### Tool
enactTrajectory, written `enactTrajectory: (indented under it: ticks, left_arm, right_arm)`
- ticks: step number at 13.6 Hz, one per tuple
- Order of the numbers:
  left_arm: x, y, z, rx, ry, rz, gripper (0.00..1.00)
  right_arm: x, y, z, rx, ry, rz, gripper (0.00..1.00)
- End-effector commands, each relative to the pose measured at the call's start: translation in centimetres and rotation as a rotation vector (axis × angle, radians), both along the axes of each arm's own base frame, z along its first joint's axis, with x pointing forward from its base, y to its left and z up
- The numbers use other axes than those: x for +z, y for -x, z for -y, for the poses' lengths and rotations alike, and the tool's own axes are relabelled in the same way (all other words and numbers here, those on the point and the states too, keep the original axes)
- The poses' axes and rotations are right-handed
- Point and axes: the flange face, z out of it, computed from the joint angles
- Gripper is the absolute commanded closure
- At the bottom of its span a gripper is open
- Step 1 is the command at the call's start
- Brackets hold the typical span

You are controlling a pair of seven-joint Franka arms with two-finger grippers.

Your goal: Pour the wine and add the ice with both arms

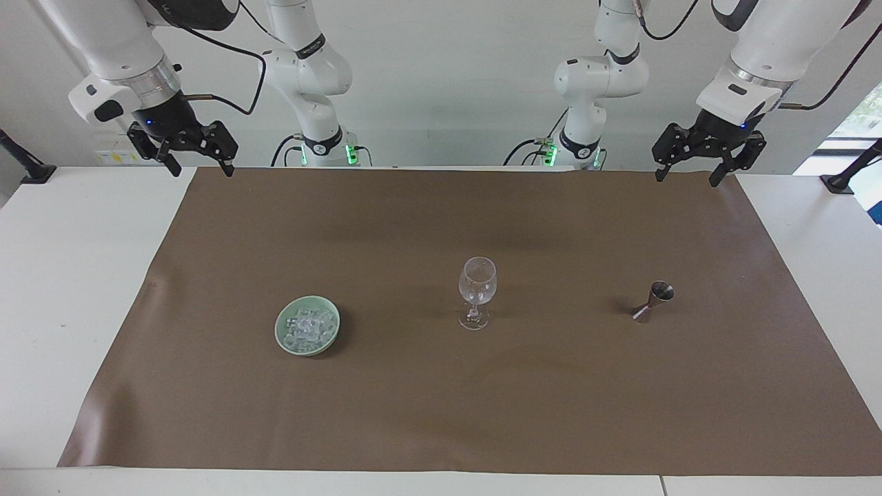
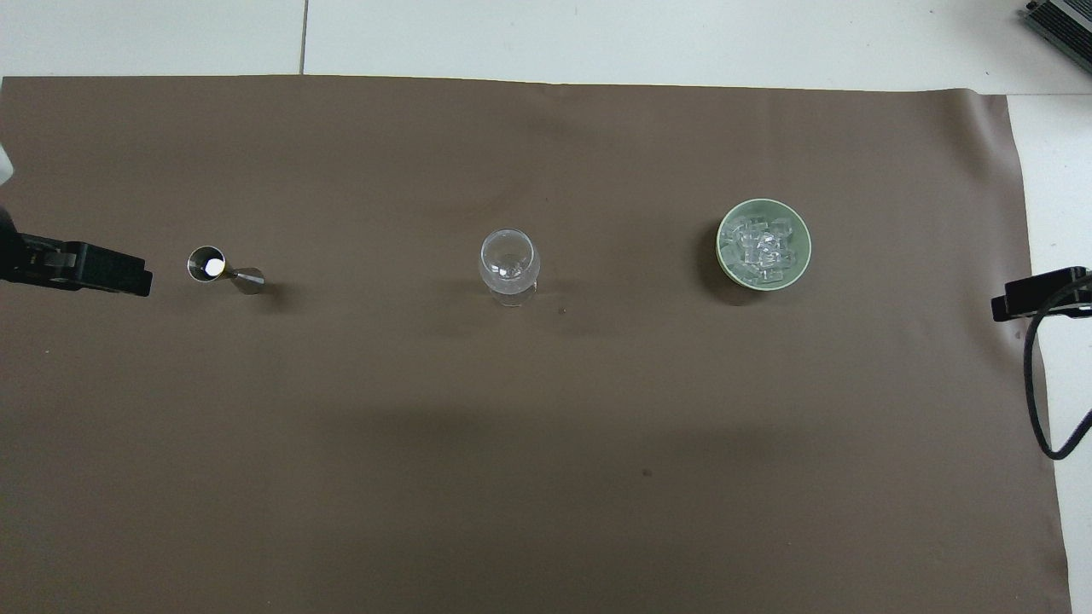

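Many ice [image 1: 308,326] cubes in green dish [image 1: 284,337], wine glass [image 1: 476,291] empty

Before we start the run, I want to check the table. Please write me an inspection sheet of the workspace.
Surface: brown mat on a white table, flat.
Job's things: ice heaped in a green dish; empty wine glass upright mid-mat; metal jigger upright.
Clutter: black ridged object at the table's far right corner.
Grippers: left gripper and right gripper open, empty, raised at opposite ends of the mat; both arms wait.
Cables: black, along both arms.
Surroundings: white wall.
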Motion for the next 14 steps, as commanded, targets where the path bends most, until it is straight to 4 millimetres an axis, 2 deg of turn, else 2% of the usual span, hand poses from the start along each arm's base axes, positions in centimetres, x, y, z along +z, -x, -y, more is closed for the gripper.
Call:
enactTrajectory:
  ticks: [1,6,10,12,14]
  left_arm:
    - [0.2,0.4,-0.3,-0.008,0.011,0.006,0.00]
    - [0.9,0.8,-0.3,0.005,0.012,0.005,0.00]
    - [0.6,0.8,-0.5,0.004,0.015,0.004,0.00]
    - [0.1,0.6,-1.1,0.021,0.028,-0.016,0.00]
    - [-1.9,0.3,-2.8,0.048,0.044,-0.068,0.00]
  right_arm:
    - [0.1,-0.1,0.0,0.006,-0.013,0.007,0.00]
    - [0.1,-0.1,0.0,0.006,-0.013,0.007,0.00]
    - [0.1,-0.1,0.0,0.006,-0.013,0.007,0.00]
    - [0.1,-0.1,0.1,0.004,-0.013,0.007,0.00]
    - [0.1,-0.1,0.1,0.004,-0.013,0.007,0.00]
